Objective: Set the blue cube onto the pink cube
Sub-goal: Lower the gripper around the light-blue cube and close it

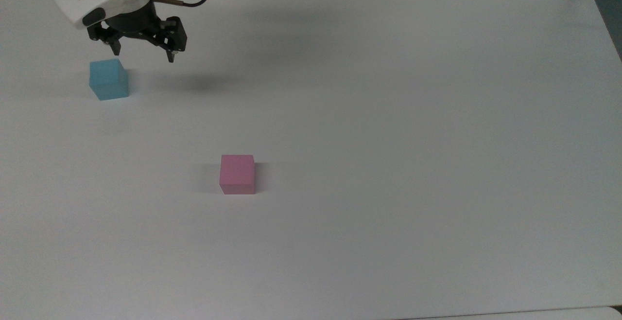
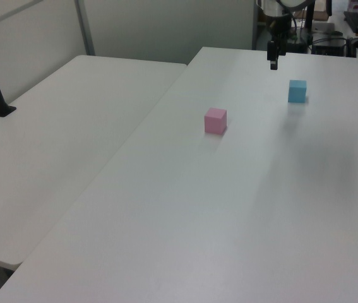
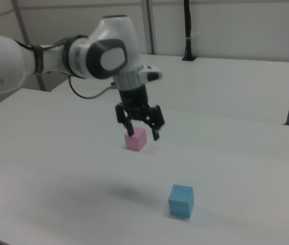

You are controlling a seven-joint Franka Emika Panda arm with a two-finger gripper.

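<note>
On the white matte table [image 1: 388, 115], taking the small pastel pink matte cube [image 1: 237, 174] as the mark: in the top view, the small light sky-blue matte cube [image 1: 108, 79] sits well apart from it, up and to the top view's left. The black two-finger gripper [image 1: 144, 53] on the white arm hangs in the air just above and right of the blue cube, fingers spread apart and holding nothing. Both cubes rest flat on the table.
</note>
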